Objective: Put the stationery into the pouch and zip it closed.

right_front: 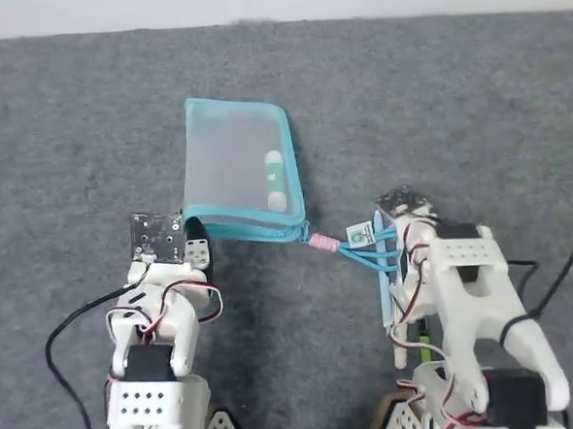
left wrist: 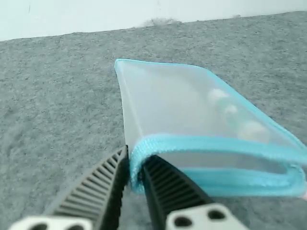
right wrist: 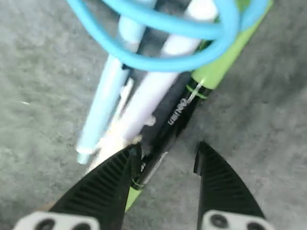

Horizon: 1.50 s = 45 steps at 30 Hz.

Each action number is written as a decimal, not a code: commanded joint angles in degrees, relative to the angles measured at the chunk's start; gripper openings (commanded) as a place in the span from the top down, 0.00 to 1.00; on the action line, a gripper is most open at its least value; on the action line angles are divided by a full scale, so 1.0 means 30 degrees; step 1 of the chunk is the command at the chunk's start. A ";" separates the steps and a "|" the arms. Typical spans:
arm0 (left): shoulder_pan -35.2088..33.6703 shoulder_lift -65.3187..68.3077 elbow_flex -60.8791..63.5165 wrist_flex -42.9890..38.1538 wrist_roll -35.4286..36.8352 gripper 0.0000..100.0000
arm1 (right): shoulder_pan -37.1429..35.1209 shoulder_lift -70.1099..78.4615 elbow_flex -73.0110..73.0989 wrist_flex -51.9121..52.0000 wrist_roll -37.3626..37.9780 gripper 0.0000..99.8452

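Observation:
A translucent pouch (right_front: 233, 164) with teal trim lies at the table's middle, its open zipper edge (left wrist: 216, 146) toward the arms. My left gripper (left wrist: 135, 159) is shut on the teal corner of that edge, at the pouch's near left corner (right_front: 194, 230). A white and green item (right_front: 275, 181) lies inside the pouch. A pink zipper pull (right_front: 322, 240) trails a blue cord loop (right wrist: 192, 57) over a bundle of pens (right_front: 387, 301). My right gripper (right wrist: 168, 147) stands open just above the pens; a black and green pen (right wrist: 180, 117) lies between its jaws, beside a white pen (right wrist: 158, 91) and a light blue pen (right wrist: 103, 108).
Grey felt (right_front: 78, 140) covers the whole table. A small green and white tag (right_front: 359, 234) hangs on the cord by the pull. Black cables (right_front: 65, 330) run beside both arm bases at the near edge.

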 commanded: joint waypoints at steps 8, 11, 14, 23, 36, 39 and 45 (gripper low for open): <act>-0.0205 -0.0264 -0.1421 0.0205 0.0352 0.99 | 0.1070 -0.0542 0.0117 -0.2037 0.0147 0.99; -0.0205 -0.0264 -0.1421 0.0205 0.0352 0.99 | 0.2799 -0.0513 -0.1905 -0.1744 0.0147 0.99; -0.0205 -0.0264 -0.1421 0.0234 0.0352 0.99 | 0.4000 0.0278 -0.4747 -0.0806 0.0264 0.99; -0.0205 -0.0352 -0.1187 0.0176 0.0352 0.99 | 0.5875 0.7692 -1.1897 -0.0513 0.0703 0.99; -0.0205 -0.0352 -0.1187 0.0117 0.0352 0.99 | 0.6227 1.0447 -1.2425 -0.0366 0.1700 0.86; -0.0205 -0.0352 -0.1187 0.0117 0.0352 0.99 | 0.6198 1.0535 -1.1604 -0.0484 0.1875 0.86; -0.0205 -0.0352 -0.1187 0.0117 0.0352 0.99 | 0.6256 1.0359 -1.0842 -0.0308 0.1788 0.99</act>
